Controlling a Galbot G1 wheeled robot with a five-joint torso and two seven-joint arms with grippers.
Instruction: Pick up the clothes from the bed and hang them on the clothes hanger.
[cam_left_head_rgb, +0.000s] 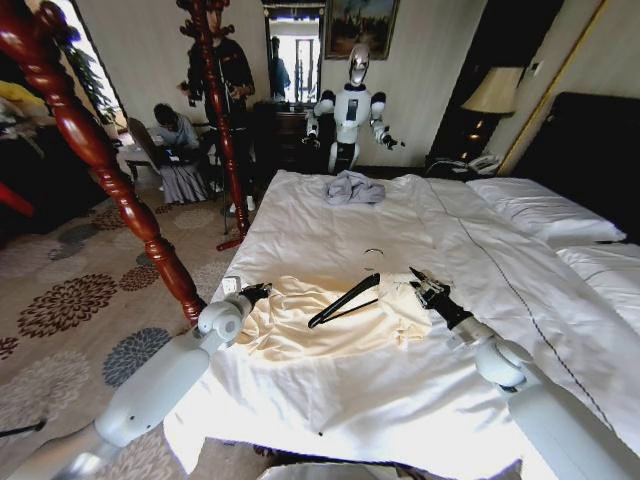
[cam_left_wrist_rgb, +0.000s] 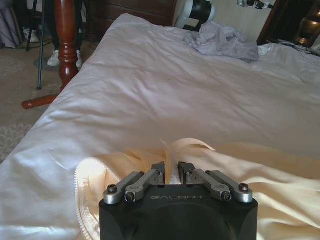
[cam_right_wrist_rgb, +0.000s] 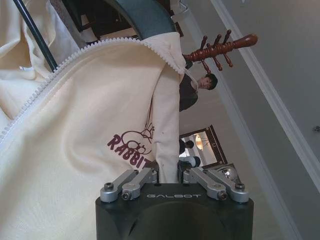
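The cream-yellow clothes (cam_left_head_rgb: 300, 328) lie rumpled near the front of the white bed (cam_left_head_rgb: 330, 225). The black clothes hanger (cam_left_head_rgb: 345, 300) lies partly inside them, its silver hook pointing toward the far side. My left gripper (cam_left_head_rgb: 262, 291) is at the garment's left edge. In the left wrist view the left gripper (cam_left_wrist_rgb: 171, 171) is closing on a raised fold of the clothes (cam_left_wrist_rgb: 280, 190). My right gripper (cam_left_head_rgb: 415, 278) is at the garment's right edge. In the right wrist view the right gripper (cam_right_wrist_rgb: 170, 175) is shut on a lifted fold of the clothes (cam_right_wrist_rgb: 75, 140) beside the dark chest mark (cam_right_wrist_rgb: 129, 146), with the hanger's black bar (cam_right_wrist_rgb: 35, 35) behind.
A grey garment (cam_left_head_rgb: 355, 187) lies crumpled at the far side of the bed, seen also as the grey garment (cam_left_wrist_rgb: 222, 42). A reddish-brown wooden coat stand (cam_left_head_rgb: 100, 160) rises close on the left over patterned carpet. White pillows (cam_left_head_rgb: 540, 210) lie at the right. Another robot (cam_left_head_rgb: 350, 110) stands beyond the bed.
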